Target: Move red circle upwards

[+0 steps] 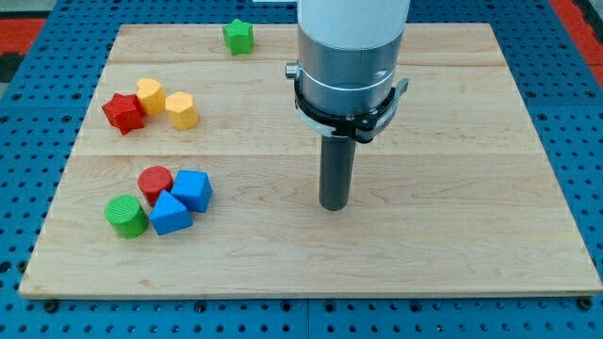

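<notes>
camera view shows my tip on bare wooden board, well right of the red circle (touching two blue blocks, green circle near). i have no jaws, only a rod.

I see the red circle, a short upright cylinder with a flat round top, standing on the wooden board at the view's lower left, pressed against neighbouring blocks in a tight cluster.
</notes>
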